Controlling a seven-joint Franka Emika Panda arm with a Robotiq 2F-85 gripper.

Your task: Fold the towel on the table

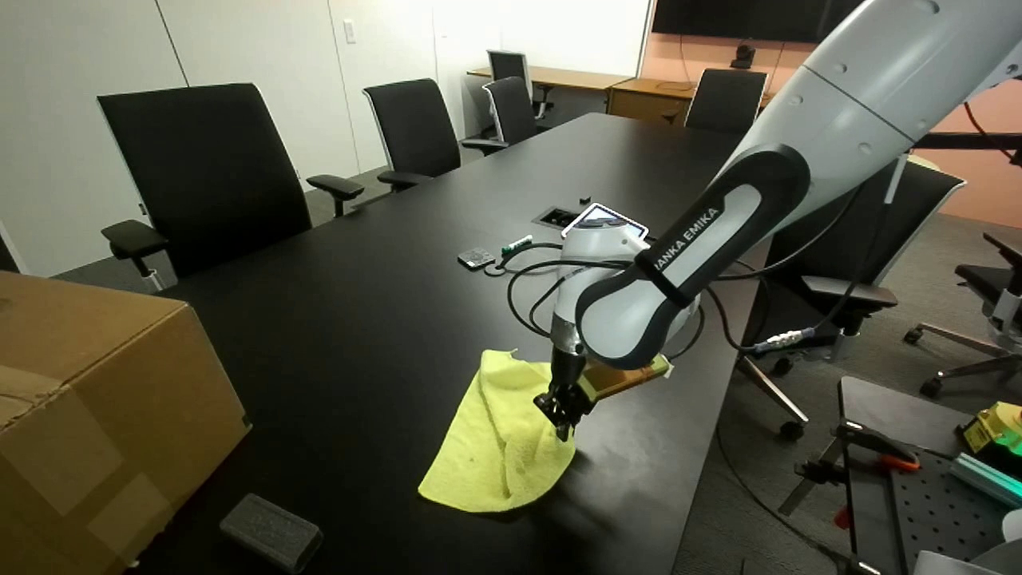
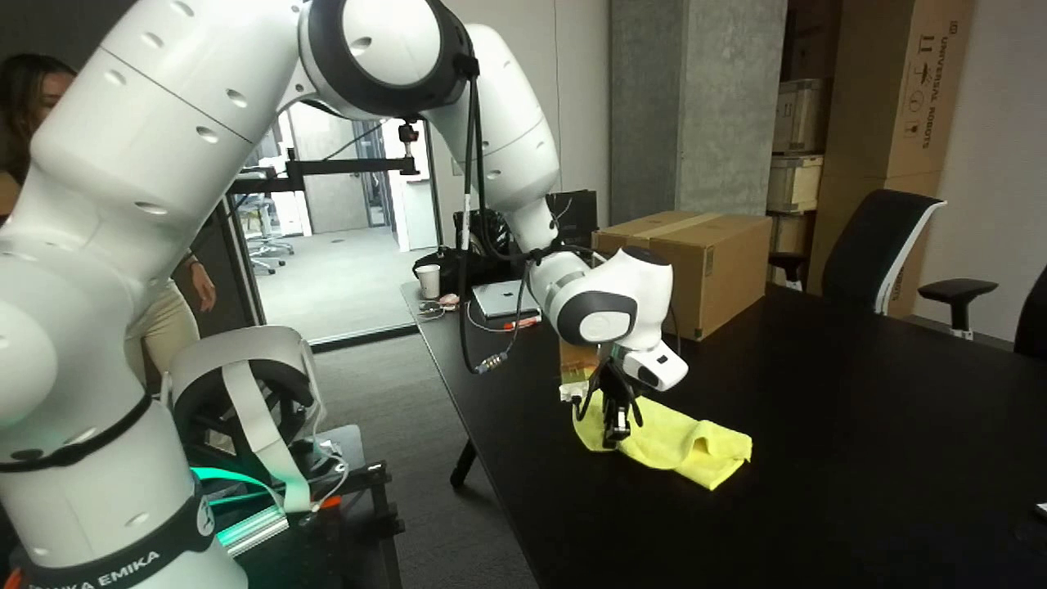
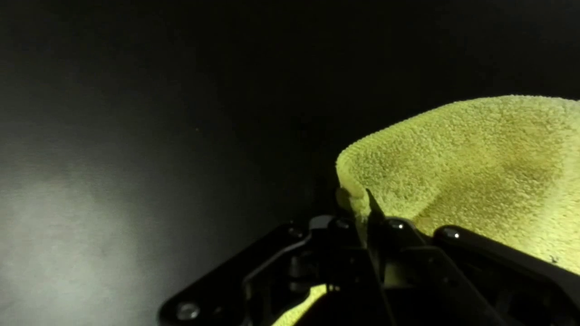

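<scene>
Yellow-green towel (image 1: pixel 479 455) lay rumpled on the conference table (image 1: pixel 343 335), apart from the cardboard box (image 1: pixel 120 407) — Robotiq gripper (image 3: pixel 361 213) pinching one towel edge. We judged the fold barely begun; carrying over, release, flattening remained.

The white, rounded arm (image 1: pixel 846 136) wears dark joint bands (image 1: pixel 778 172), EMIKA lettering (image 1: pixel 703 224), black cables (image 2: pixel 472 106) and a black, screw-studded pincer (image 3: pixel 361 208).

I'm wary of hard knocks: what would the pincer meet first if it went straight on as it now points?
Probably the table: the pincer points down with an edge of the towel pinched in it. A slack part of that towel may lie between; the depth there is unclear.
</scene>
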